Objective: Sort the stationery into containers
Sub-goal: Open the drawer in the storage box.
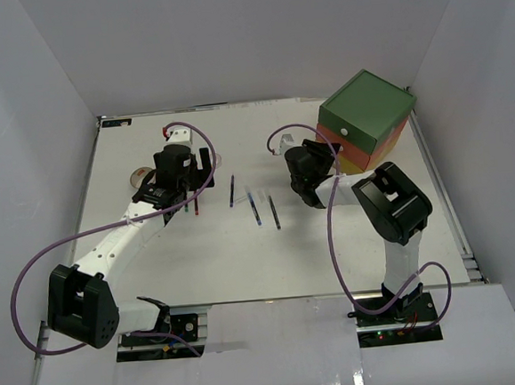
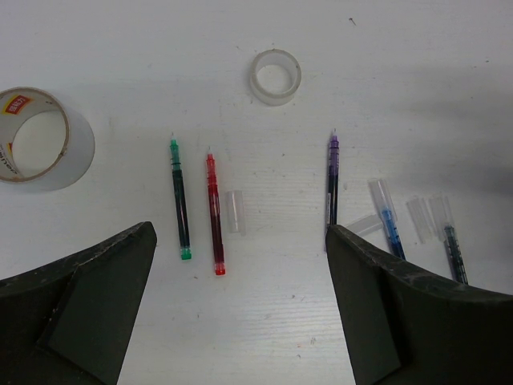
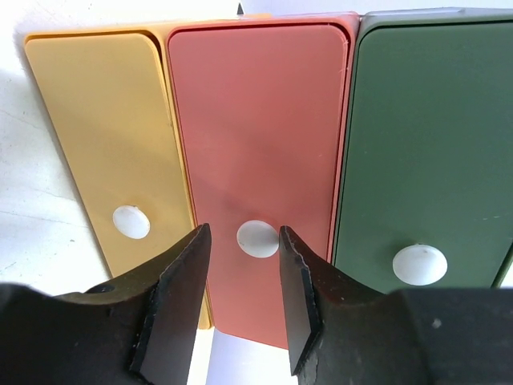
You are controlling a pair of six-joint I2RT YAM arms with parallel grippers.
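2 black fingers of the right gripper [image 3: 244, 231] stand parted on either side of the white round knob [image 3: 257, 238] of the orange-red drawer [image 3: 256, 120], with a sliver of drawer front showing on one side, so the knob is straddled, not pinched. Beside it sit the yellow drawer [image 3: 104, 120] and the green drawer [image 3: 433, 136], each a smooth, matte plastic panel with rounded corners and its own white knob. All 3 drawers look closed. Seen from above, the boxy chest [image 1: 368, 121] stands at the far right of the white table [image 1: 245, 265], turned at an angle.

Spread wide and holding nothing, the left gripper [image 2: 240, 233] hangs over the stationery. Between its fingers lie a green pen [image 2: 181, 200] and a red pen [image 2: 215, 215], side by side, with a clear cap [image 2: 234, 212] just beside the red one. A purple pen [image 2: 332, 180] ends at the right finger; a blue pen [image 2: 390, 228] and a dark pen [image 2: 454, 253] lie beyond it among more clear caps. Farther off rest a small clear tape roll [image 2: 275, 96] and a larger translucent tape roll [image 2: 80, 152].
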